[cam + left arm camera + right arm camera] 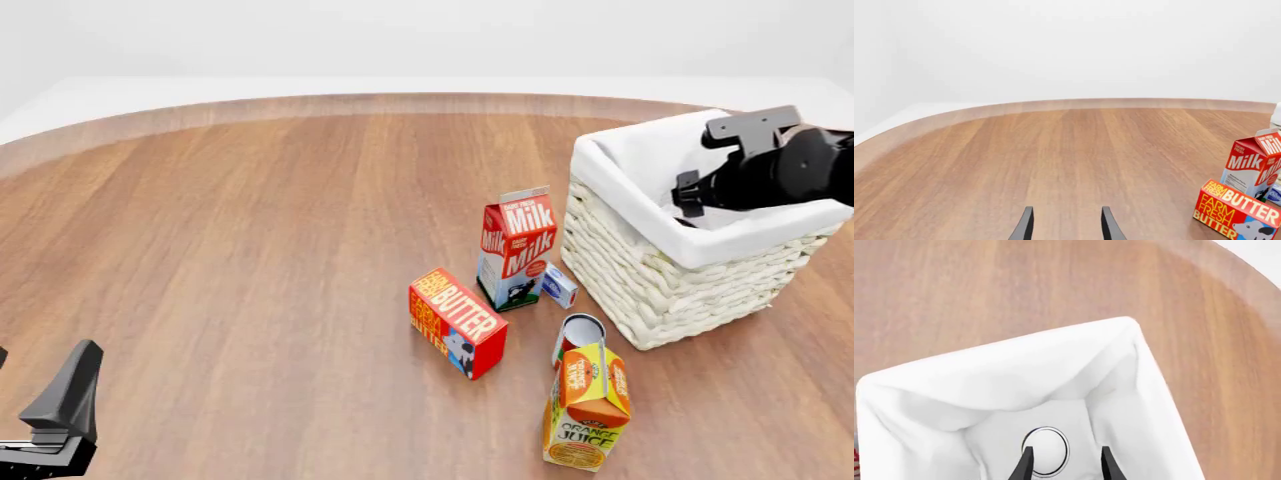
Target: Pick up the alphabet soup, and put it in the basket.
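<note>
The small, rigid, silvery-topped alphabet soup can (pixel 1046 450) stands upright inside the white-lined wicker basket (pixel 641 270). The right gripper (pixel 1066 462) hangs above with fingers parted, empty. The smooth round wall would likely slip; any regrip belongs across its sides.

Alphabet soup (pixel 1046 451) (top up) inside basket (pixel 997 370).

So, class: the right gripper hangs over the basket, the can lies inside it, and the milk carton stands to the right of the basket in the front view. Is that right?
One slip. In the front view the milk carton stands to the left of the basket, not the right. The right gripper does hang over it, with the can inside.
</note>
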